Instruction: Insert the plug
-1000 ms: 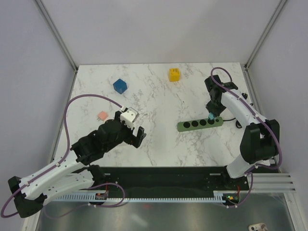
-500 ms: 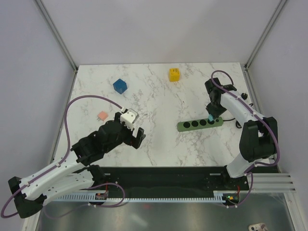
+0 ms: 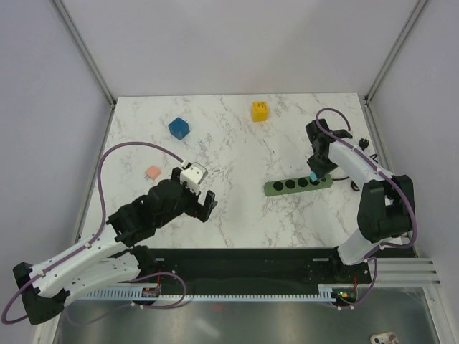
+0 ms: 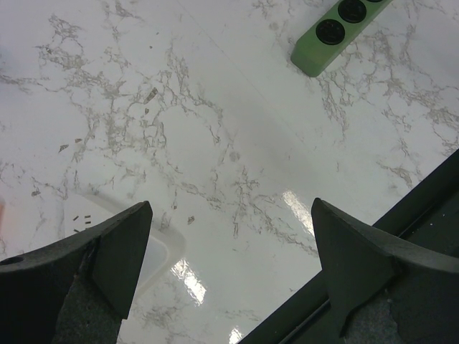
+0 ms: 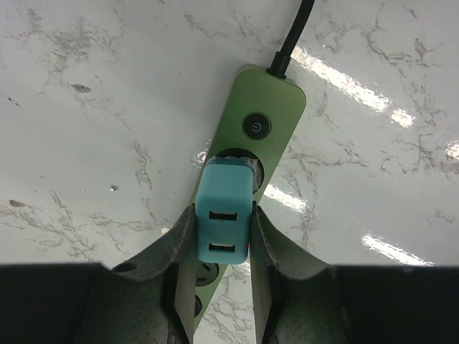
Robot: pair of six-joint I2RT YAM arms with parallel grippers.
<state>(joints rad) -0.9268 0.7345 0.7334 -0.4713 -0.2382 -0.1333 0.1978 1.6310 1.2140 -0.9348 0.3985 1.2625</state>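
Yellow plug (image 3: 259, 112) sits far back on tabletop (image 3: 237, 150), well apart from green socket strip (image 3: 272, 188). Likely light, rigid, slick: pinch its flat sides. Your right end effector (image 5: 224, 222) clamps cyan adapter (image 5: 224, 204) at strip; left end effector (image 4: 229, 208) gapes, empty.

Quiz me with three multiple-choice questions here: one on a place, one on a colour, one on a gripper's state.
1. Where on the table is the yellow plug?
A. far edge
B. near edge
C. left edge
2. What colour is the USB charger the right gripper holds at the green power strip?
A. black
B. light blue
C. red
3. How is the left gripper?
A. open, empty
B. shut on a cord
C. shut on a cube
Answers: 1 A, it sits by the far edge. 2 B, light blue shows between the fingers. 3 A, fingers wide apart, gripping nothing.
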